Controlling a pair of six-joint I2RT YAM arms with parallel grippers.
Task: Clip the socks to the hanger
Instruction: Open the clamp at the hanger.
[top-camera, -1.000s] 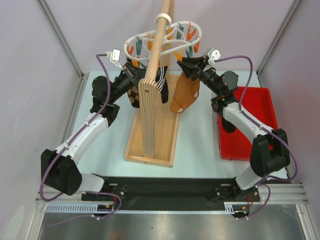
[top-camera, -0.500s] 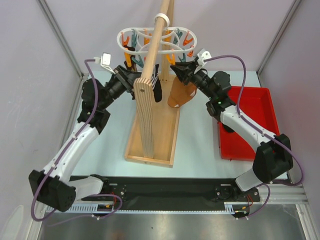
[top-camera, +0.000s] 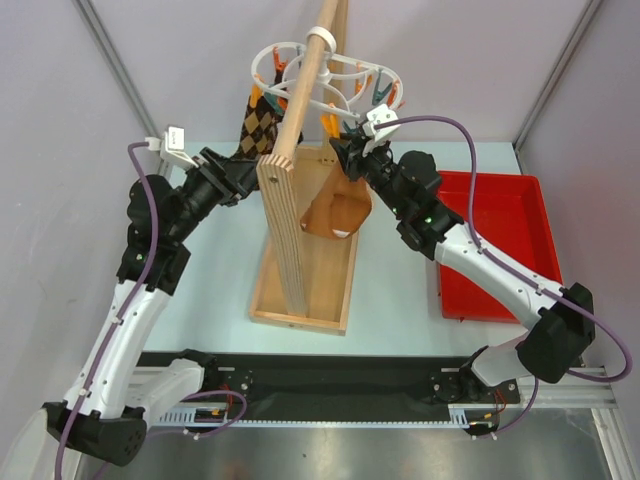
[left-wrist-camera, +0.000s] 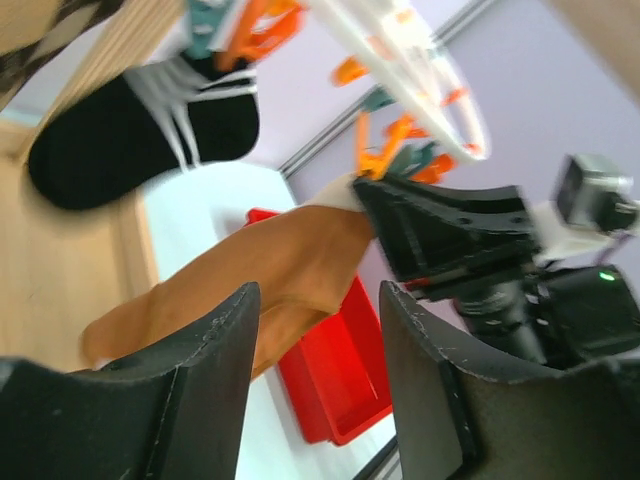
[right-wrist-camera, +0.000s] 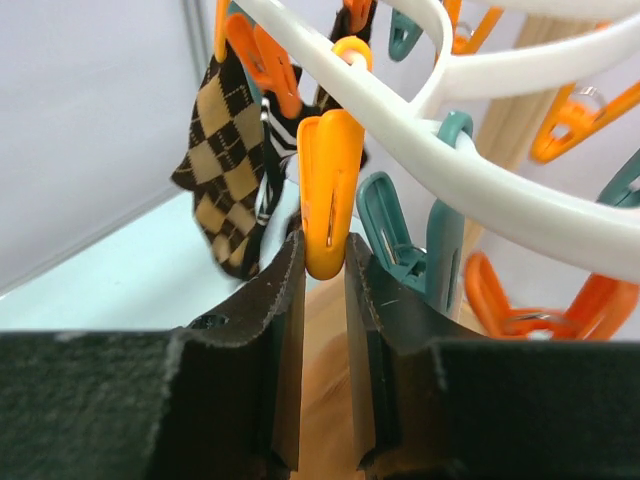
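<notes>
The upright peg (right-wrist-camera: 326, 180) under the hanger (right-wrist-camera: 480, 175) is pinched by the right gripper (right-wrist-camera: 323, 258), the tan sock (top-camera: 335, 212) hanging just below; the left gripper (left-wrist-camera: 318, 300) is spread.

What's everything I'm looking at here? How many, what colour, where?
table: one, pale blue-green, under everything
wooden stand: one, pale wood, middle of the table
tray: one, red, right side of the table
hanger: one, white, hung on the wooden stand's pole
pegs: several, orange and teal, dangling from the hanger
argyle sock: one, brown-black, hanging under the hanger's left side
striped sock: one, black and white, hanging beside the argyle sock
tan sock: one, tan, lifted just right of the wooden stand
left gripper: one, black, open, left of the wooden stand
right gripper: one, black, closed on an orange peg
</notes>
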